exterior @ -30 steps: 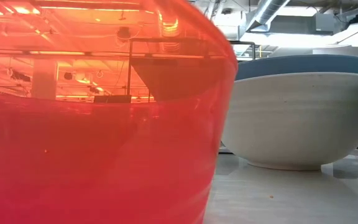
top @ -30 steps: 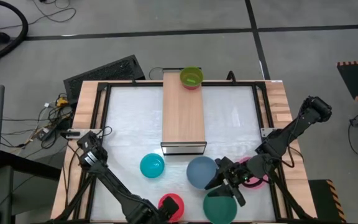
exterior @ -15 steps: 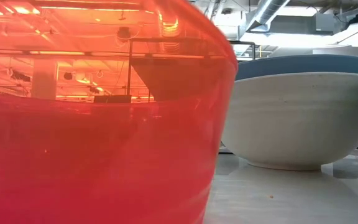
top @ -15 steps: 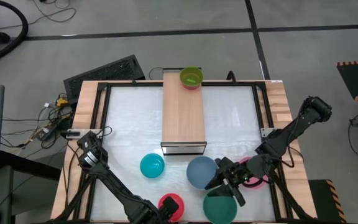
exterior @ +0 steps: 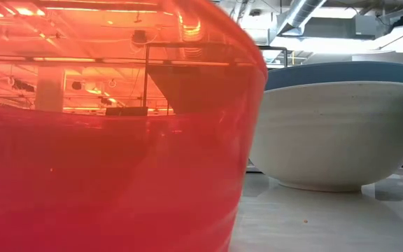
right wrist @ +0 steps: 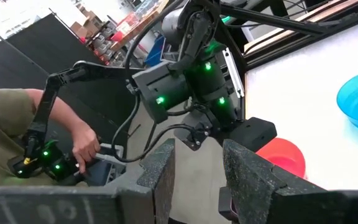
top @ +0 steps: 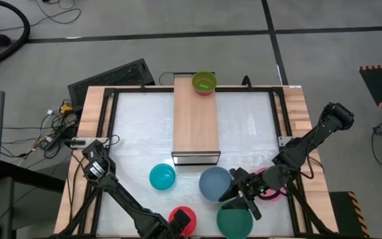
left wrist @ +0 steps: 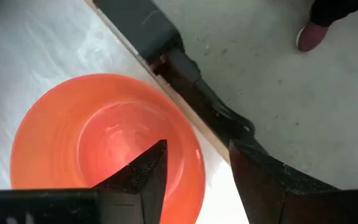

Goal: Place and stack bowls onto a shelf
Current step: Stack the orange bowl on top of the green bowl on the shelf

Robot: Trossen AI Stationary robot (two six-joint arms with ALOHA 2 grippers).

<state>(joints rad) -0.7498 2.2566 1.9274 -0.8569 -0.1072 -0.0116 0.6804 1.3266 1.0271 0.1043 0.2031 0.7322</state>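
At the table's near edge the left gripper [left wrist: 194, 177] straddles the rim of the red bowl [top: 183, 218], one finger inside, one outside, not yet pinching it. Just right, the right gripper [top: 239, 194] hovers with fingers parted and nothing between them, among the dark green bowl [top: 235, 222], grey-blue bowl [top: 213, 182] and a pink bowl [top: 273, 191]. The cyan bowl [top: 162, 177] sits left of the grey-blue one. Farther back runs the shelf [top: 195, 123], with the lime bowl [top: 203, 82] on its far end
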